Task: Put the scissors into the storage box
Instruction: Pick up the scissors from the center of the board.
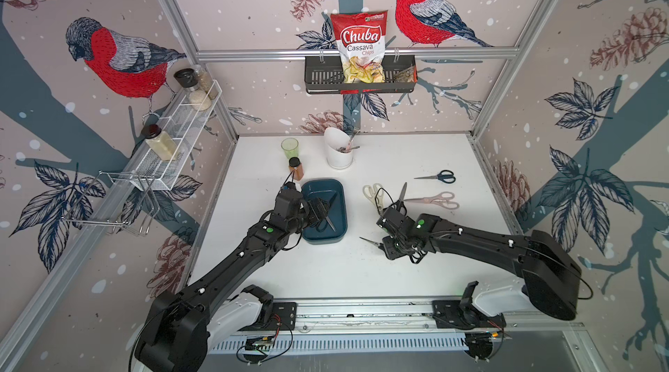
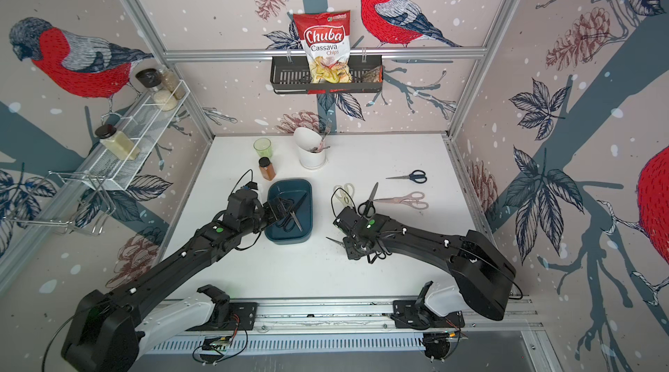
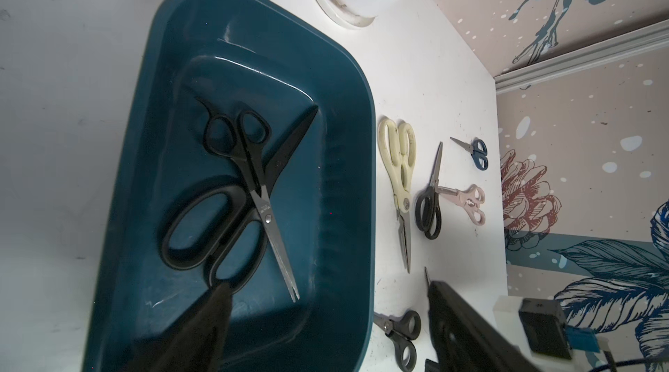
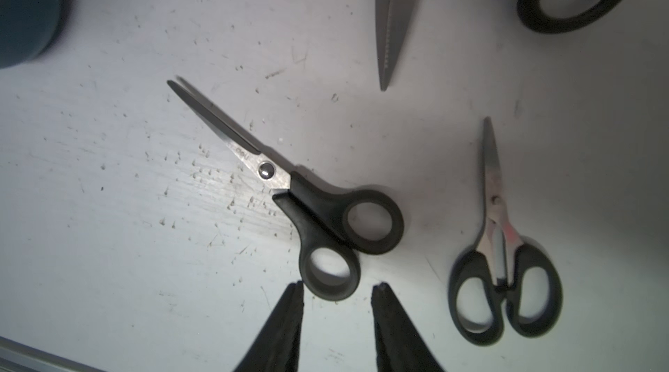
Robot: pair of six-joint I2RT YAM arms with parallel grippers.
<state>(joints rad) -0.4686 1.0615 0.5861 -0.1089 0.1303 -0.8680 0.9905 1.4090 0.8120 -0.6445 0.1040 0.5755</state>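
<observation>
The left pincer (image 1: 323,209) hangs over the storage box (image 1: 323,183), which stands on the white table (image 1: 325,272) a little to the robot's left of centre. In the left wrist view both of its fingers (image 3: 208,319) show plainly, dark blurs set wide apart, so the jaws stand wide and grip nothing. The left fingertip overlaps a handle ring of the large black-bladed scissors (image 3: 279,162), and I cannot tell whether it touches. That pair lies flat on the box floor, with a slimmer black-handled pair (image 3: 268,220) with steel blades crossed over it. The right pincer (image 4: 340,290) points down at the table to the right of the box, its jaws parted narrowly and empty. One handle ring of a small black-handled pair (image 4: 289,185) lies just ahead of the fingertips, its blades aimed toward the box; whether the ring touches the nearer tip I cannot tell. A second small pair (image 4: 501,272) lies just beside it. Farther back on the table lie the cream-handled shears (image 3: 398,171) and a black-handled pair (image 3: 429,209), which the blade tip of the pinkish pair (image 3: 467,200) meets. Farthest back lies the dark-blue-handled pair (image 1: 440,177). All of these are outside the box.
</observation>
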